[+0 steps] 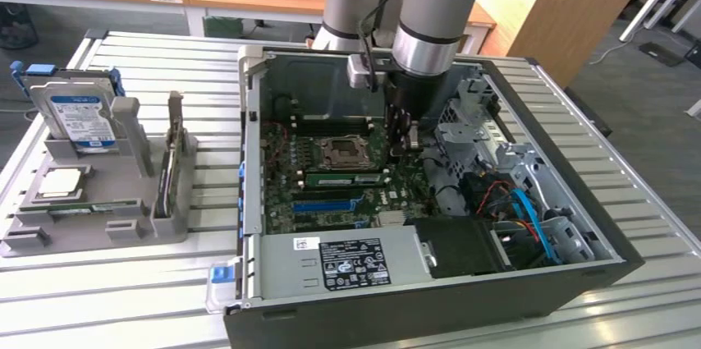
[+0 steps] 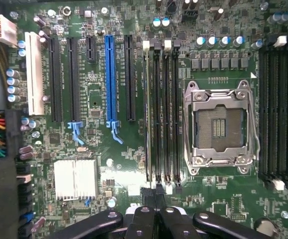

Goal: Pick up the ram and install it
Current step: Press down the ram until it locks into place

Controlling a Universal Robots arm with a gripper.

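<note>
Ram: item of the task, judged to be standing already in a memory slot just beside the CPU socket, on the side towards the blue expansion slot.

Appearance: a long, narrow green stick with a small pale label is seen in the exterior view. From the wrist view it is seen edge-on as a thin pale line in the slot farthest from the socket.

Gripper: fingers are closed together and nothing is held between them. It hangs over the motherboard, near one end of the slot bank and close to the socket. Contact with the ram cannot be confirmed.

Step in hand, as judged: seating the stick. Handling notes:
- Pressure is best applied straight down on the top edge, without tilt.
- Both ends should be pressed evenly, so that the end latches are allowed to close.
- Neighbouring empty slots and the open socket are to be kept clear of the closed fingers.
</note>
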